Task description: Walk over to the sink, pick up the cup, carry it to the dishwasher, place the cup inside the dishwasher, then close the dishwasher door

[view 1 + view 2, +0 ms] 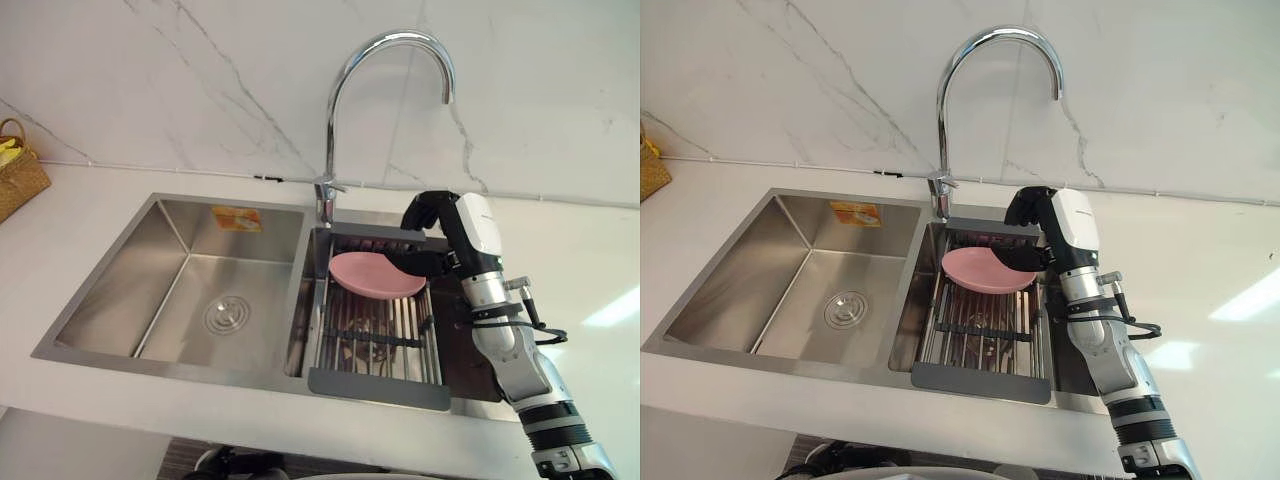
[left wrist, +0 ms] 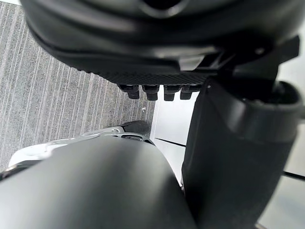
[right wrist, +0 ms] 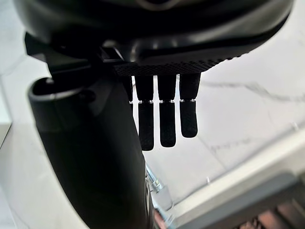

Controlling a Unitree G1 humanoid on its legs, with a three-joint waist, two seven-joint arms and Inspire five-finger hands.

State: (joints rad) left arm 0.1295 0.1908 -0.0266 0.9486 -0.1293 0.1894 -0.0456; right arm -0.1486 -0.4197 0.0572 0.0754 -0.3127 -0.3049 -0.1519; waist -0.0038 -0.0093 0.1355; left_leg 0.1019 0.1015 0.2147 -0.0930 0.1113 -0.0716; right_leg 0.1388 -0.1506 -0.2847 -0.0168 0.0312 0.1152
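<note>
Setting: a steel sink (image 1: 100, 300) with 2 basins, sunk into a white surface (image 1: 70, 215) below a marble wall (image 1: 200, 80); a curved chrome tap (image 1: 335, 90) rises behind the divide.
Left basin: bare steel with a round drain (image 1: 227, 315) and a yellow sticker (image 1: 237, 218) on its back wall.
Right basin: a slatted rack (image 1: 380, 385) lies across it, and a pink dish (image 1: 375, 275) rests on the rack's far half.
Right hand (image 1: 465, 230): poised over the back right corner of the rack, just beside the dish's right edge — whether it touches the dish cannot be told. The right wrist view has its fingers (image 3: 167, 119) hanging straight and slightly apart, the thumb (image 3: 90, 157) standing clear of them, nothing in its hold.
Left hand (image 2: 157, 47): seen in the left wrist view above a grey ribbed floor (image 2: 57, 95), its fingers (image 2: 151, 91) spread open with nothing between them.
Cup: its place cannot be told — the right hand's dark bulk covers the rack's back corner.
Far left: a wicker basket (image 1: 18, 175) stands on the surface, well apart from the sink.
</note>
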